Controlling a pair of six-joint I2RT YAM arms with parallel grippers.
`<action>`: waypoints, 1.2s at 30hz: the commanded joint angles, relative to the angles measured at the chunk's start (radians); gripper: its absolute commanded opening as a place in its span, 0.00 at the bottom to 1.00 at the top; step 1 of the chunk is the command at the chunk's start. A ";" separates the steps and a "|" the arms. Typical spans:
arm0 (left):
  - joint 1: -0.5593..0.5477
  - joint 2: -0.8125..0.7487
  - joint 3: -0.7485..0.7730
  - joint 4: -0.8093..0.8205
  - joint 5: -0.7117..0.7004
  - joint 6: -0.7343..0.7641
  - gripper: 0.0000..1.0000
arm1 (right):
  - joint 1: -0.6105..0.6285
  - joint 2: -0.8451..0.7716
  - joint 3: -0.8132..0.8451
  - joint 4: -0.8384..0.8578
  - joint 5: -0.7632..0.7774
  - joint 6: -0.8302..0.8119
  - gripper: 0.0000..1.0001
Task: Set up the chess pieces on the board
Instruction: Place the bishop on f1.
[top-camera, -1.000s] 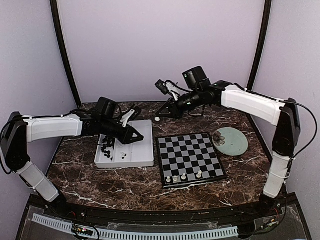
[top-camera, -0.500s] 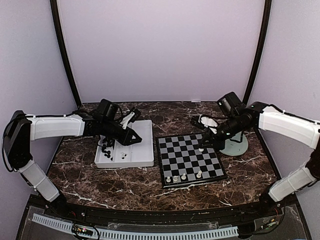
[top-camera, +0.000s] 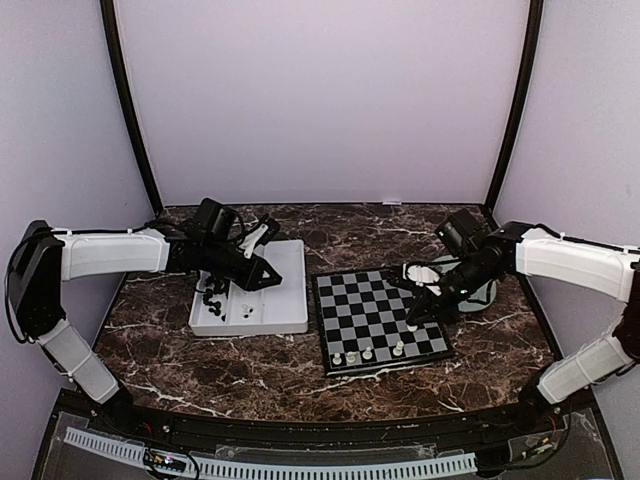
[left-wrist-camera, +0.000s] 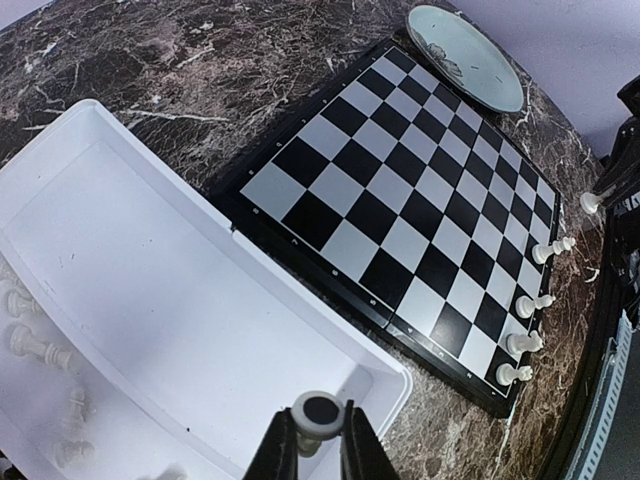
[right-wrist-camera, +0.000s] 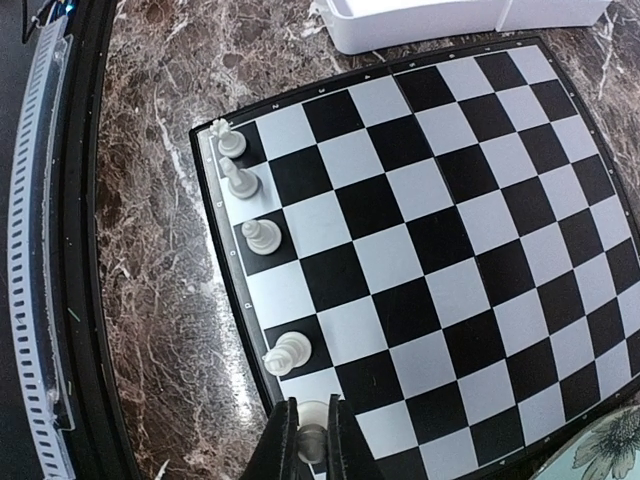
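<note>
The right jaws are closed on a white piece (right-wrist-camera: 312, 432). Its long axis appears to run along the fingers, pointing down at the board (right-wrist-camera: 452, 250). Directly below and just ahead of these jaws lies the board's near edge rank, where four white pieces (right-wrist-camera: 262, 235) stand upright. The end piece (right-wrist-camera: 288, 352) stands just ahead of the fingertips, about one square off. The other three stand farther ahead along the same rank, past a one-square gap. The held piece hangs above the board without touching it, over the free squares next to the end piece; which square exactly, I cannot tell. The coming move looks like a plain descent, since the target lies under the jaws rather than off to a side. The risk is the neighbour ahead, which stands close enough that any forward drift could tip it.

The left jaws are closed on a second piece (left-wrist-camera: 318, 412), whose round, dark-centred end faces the wrist; I cannot tell whether it is upright. Below them is the tray (left-wrist-camera: 150, 260), near its corner. For these jaws the board lies ahead and to the right, beyond the tray wall and well apart. The right arm (top-camera: 560, 255) is much the nearer to the board.
</note>
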 joint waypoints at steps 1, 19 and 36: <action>0.007 -0.003 0.012 -0.016 0.003 -0.002 0.01 | 0.001 0.019 -0.007 0.044 0.010 -0.077 0.07; 0.008 -0.018 0.005 -0.030 -0.022 -0.002 0.01 | 0.001 0.033 -0.178 0.207 0.017 -0.045 0.09; 0.008 -0.022 0.004 -0.039 -0.031 0.002 0.01 | 0.002 0.061 -0.206 0.222 0.024 -0.073 0.11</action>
